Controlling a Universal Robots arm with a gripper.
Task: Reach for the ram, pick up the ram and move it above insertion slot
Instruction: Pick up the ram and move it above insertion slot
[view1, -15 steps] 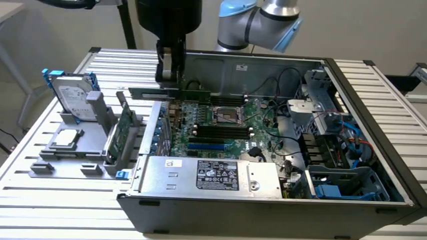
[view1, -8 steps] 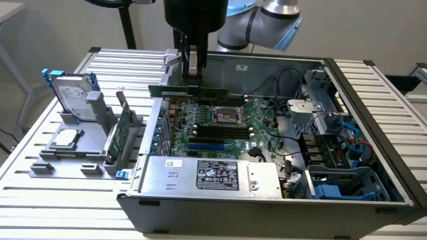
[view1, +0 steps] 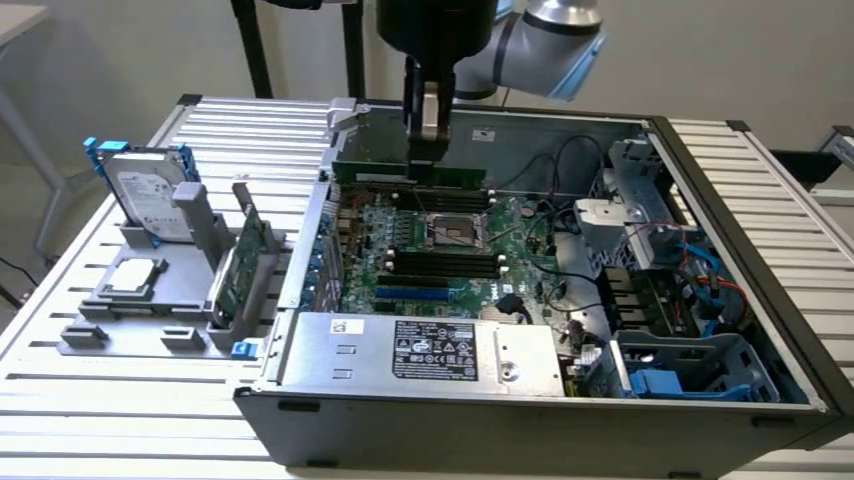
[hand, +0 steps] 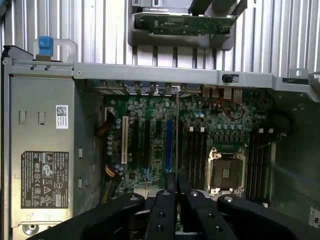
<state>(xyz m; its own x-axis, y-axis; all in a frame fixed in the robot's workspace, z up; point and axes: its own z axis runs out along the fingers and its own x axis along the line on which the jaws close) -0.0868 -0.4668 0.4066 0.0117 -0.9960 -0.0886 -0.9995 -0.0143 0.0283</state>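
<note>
The ram (view1: 387, 175) is a long, thin green stick held level above the rear part of the open computer case (view1: 747, 330). My gripper (view1: 429, 152) comes down from above and is shut on the stick near its middle. In the wrist view the black fingers (hand: 162, 210) pinch the ram (hand: 178, 130), which is seen edge-on as a thin line over the motherboard (hand: 155, 150). The black memory slots (view1: 441, 262) lie beside the CPU socket (view1: 454, 230), and in the wrist view these slots (hand: 197, 150) sit just beside the stick's line. The ram hangs clear of the board.
A grey fixture (view1: 127, 310) at the exterior view's left carries a hard drive (view1: 140, 195), a green expansion card (view1: 240, 270) and a small chip. The power supply (view1: 427, 350) fills the case's near end. Cables and a blue drive cage (view1: 681, 375) crowd the right side.
</note>
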